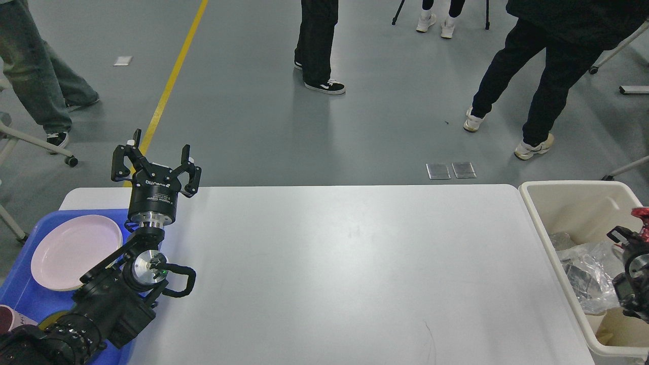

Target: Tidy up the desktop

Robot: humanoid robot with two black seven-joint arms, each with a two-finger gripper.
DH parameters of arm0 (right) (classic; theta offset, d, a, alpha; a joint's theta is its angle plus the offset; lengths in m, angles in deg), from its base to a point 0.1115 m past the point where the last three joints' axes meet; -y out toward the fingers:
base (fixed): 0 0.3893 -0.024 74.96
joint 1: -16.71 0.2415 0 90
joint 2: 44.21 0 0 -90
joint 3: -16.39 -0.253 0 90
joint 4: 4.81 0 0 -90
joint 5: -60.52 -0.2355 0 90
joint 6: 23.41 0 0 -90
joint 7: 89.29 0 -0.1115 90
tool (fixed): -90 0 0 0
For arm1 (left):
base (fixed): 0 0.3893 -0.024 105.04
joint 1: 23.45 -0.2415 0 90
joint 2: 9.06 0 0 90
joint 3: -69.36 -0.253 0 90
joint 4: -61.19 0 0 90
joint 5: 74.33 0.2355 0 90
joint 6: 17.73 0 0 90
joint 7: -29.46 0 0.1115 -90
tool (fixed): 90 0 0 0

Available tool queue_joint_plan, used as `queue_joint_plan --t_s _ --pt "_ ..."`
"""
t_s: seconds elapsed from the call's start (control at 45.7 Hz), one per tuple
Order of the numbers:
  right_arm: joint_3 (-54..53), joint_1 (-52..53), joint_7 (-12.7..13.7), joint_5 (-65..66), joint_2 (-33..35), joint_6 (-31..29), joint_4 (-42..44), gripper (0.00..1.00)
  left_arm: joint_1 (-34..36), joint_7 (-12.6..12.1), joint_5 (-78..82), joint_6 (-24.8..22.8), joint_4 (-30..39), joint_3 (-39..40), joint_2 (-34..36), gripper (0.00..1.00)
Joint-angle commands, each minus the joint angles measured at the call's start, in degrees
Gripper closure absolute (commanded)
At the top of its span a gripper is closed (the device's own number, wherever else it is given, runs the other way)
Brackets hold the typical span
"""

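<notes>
Left arm rising from lower left, left gripper [156, 161] upright — fingers spread, holding nothing — above blue tray [20, 294] with pink plate [71, 251], white desktop [355, 263], right gripper [631, 263] over cream bin [542, 213] — grip state unclear.

desktop [355, 263] showing plain white; tray [25, 299] showing blue, plate [71, 248] in it pale pink; bin [537, 213] showing cream; left gripper [158, 158] showing black; floor [243, 101] showing grey with yellow line [172, 76].
</notes>
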Motion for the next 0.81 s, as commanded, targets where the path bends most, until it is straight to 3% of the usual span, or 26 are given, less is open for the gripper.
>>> queue_joint_plan --t_s 0.0,0.219,0.459,0.634,0.787 --pt "-4.4 -0.3 0.2 -0.1 -0.5 3.6 -0.1 0.00 0.0 0.0 0.0 0.0 -0.1 0.0 0.0 0.03" --pt "-20.2 2.1 0.4 -3.5 -0.4 3.5 -1.2 0.00 0.0 0.0 0.0 0.0 0.0 0.0 0.0 0.03" --pt "-43.5 9.4 -0.4 -3.5 3.0 3.5 -13.2 0.00 0.0 0.0 0.0 0.0 -0.1 0.0 0.0 0.03" --pt "-62.8 13.3 -1.5 -3.4 9.4 2.6 -28.1 0.00 0.0 0.0 0.0 0.0 0.0 0.0 0.0 0.03" --pt "-71.7 14.6 -2.0 -2.4 16.9 2.0 -46.3 0.00 0.0 0.0 0.0 0.0 -0.1 0.0 0.1 0.03"
